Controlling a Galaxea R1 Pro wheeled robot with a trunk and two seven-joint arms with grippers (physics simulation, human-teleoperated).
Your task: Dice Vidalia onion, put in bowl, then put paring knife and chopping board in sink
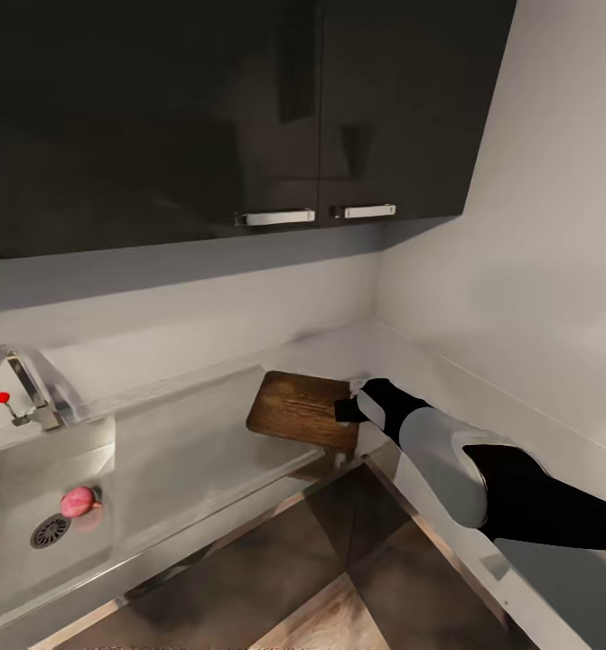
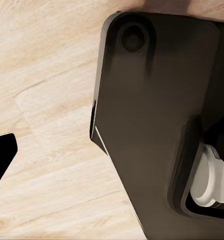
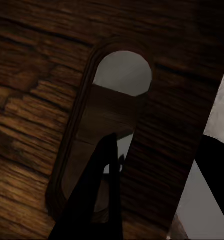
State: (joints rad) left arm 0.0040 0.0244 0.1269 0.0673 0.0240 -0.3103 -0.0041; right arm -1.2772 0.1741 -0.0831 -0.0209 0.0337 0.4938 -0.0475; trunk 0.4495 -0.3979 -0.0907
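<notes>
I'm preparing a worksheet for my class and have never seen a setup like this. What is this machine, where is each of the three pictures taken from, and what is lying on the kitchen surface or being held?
These are simulator renders of a two-armed wheeled robot in a kitchen. The head view looks down from the robot's head: a grey countertop under dark cabinets, with a steel sink and its tap at the left. A small pink Vidalia onion lies in the sink beside the drain. A brown chopping board lies on the countertop, its near edge over the front.

The black-and-white right arm reaches to the board's right edge, where the right gripper sits. The right wrist view, from that arm's camera, looks close at the board's slotted handle hole, with one dark finger through it. Whether it grips, I cannot tell.

The left wrist view shows the robot's dark body over a wooden floor.
</notes>
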